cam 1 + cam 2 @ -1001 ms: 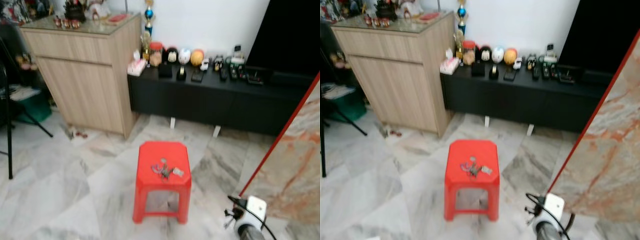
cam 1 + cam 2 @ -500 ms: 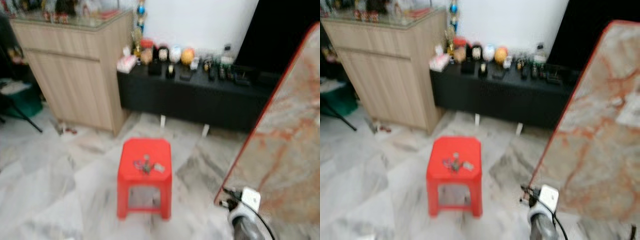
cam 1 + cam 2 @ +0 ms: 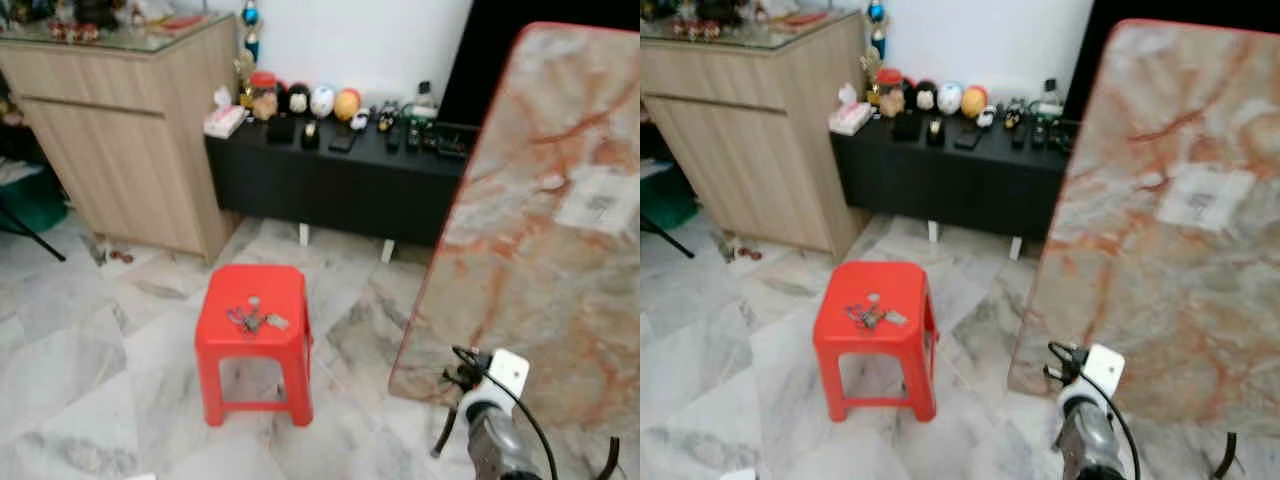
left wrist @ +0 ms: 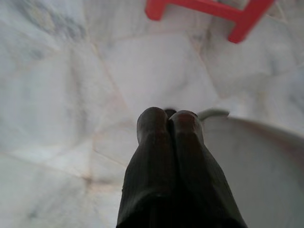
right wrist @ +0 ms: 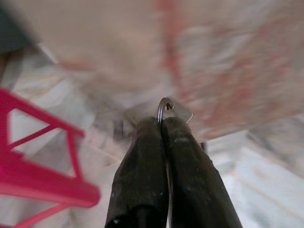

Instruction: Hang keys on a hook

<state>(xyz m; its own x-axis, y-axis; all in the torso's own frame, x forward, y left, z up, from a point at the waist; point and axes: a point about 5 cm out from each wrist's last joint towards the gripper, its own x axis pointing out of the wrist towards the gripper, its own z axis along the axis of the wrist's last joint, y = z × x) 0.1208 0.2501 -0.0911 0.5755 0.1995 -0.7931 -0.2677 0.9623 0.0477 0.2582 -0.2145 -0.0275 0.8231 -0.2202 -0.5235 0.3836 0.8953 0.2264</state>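
Note:
A bunch of keys lies on top of a red plastic stool standing on the marble floor. My right arm hangs low to the stool's right, in front of the slab. In the right wrist view my right gripper is shut, and a thin metal ring with a small tab sticks out between its fingertips; the stool is off to one side. My left gripper hangs shut over bare floor, with nothing in it, and the stool's legs lie beyond it.
A large marble slab with a red edge leans on the right, close to my right arm. A black low console with small ornaments runs along the back wall. A wooden cabinet stands at the back left.
The whole picture has shifted: the camera has turned right, so the stool and cabinet sit further left and the marble slab takes up much more of the right side.

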